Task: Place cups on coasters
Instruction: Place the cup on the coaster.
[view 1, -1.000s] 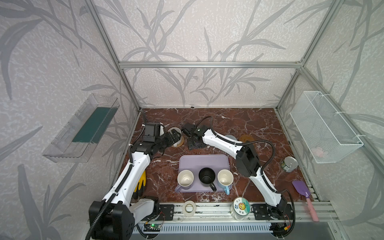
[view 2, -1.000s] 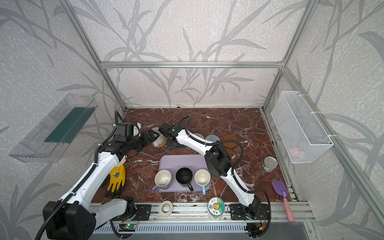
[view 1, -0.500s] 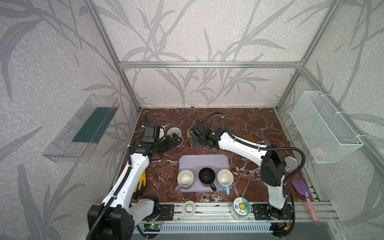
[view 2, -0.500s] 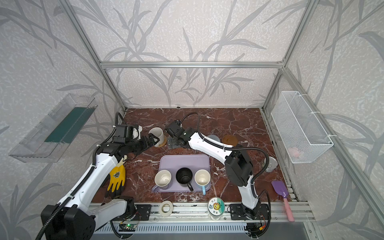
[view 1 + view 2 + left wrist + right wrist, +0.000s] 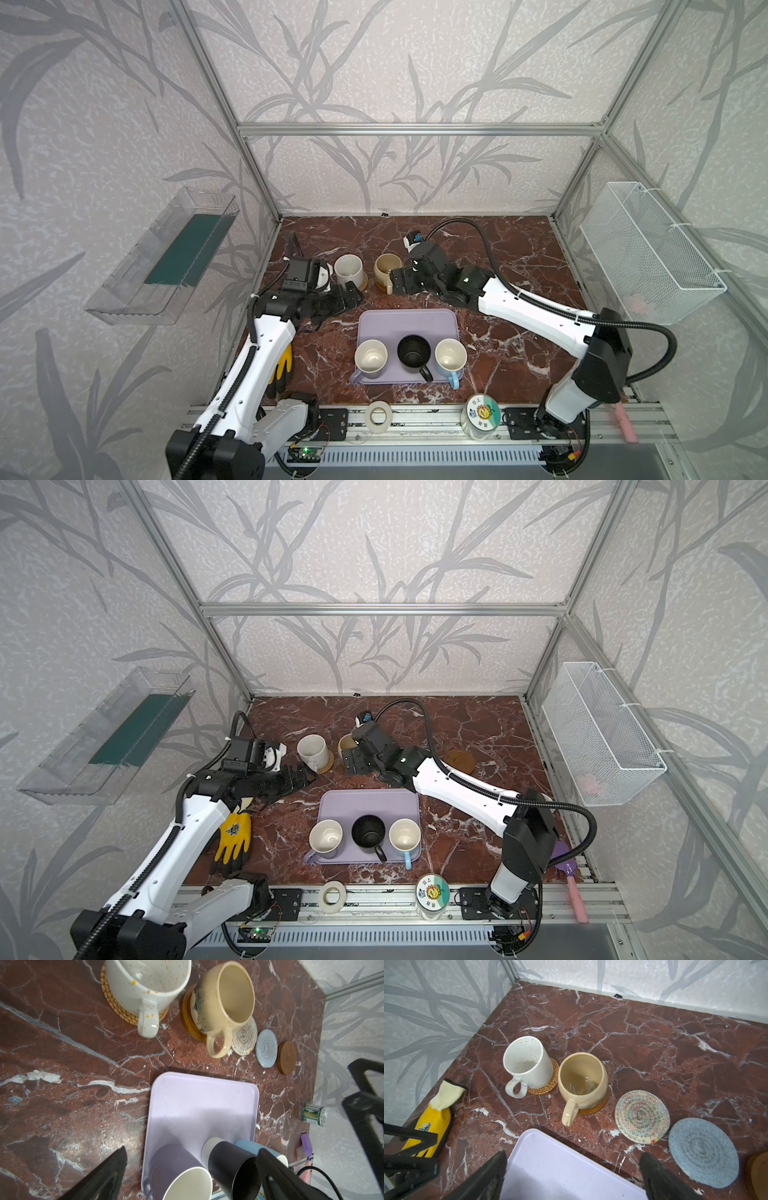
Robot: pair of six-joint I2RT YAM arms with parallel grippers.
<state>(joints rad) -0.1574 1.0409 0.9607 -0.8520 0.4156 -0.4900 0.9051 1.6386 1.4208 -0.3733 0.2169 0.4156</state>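
Observation:
In both top views a white cup (image 5: 348, 268) stands on the tan rattan coaster (image 5: 548, 1084). Beside it a beige cup (image 5: 386, 268) stands on a brown wooden coaster (image 5: 600, 1106). My right gripper (image 5: 401, 282) is open well above the beige cup's handle and holds nothing. My left gripper (image 5: 351, 291) is open in front of the white cup, also empty. Lavender (image 5: 371, 357), black (image 5: 413, 353) and light blue (image 5: 450, 355) cups stand on the lavender tray (image 5: 409, 322). A cream woven coaster (image 5: 641, 1115), a grey-blue coaster (image 5: 703, 1152) and a second brown coaster (image 5: 286, 1060) lie bare.
A yellow glove (image 5: 280, 370) lies by the left arm. A white tape roll (image 5: 378, 417) and a lidded jar (image 5: 482, 413) sit on the front rail. A small tin can (image 5: 313, 1114) and a purple-and-pink spatula (image 5: 571, 879) are at the right. A wire basket (image 5: 648, 253) hangs on the right wall.
My right gripper opened, let go of the beige cup and rose well above it. The left arm barely shifted.

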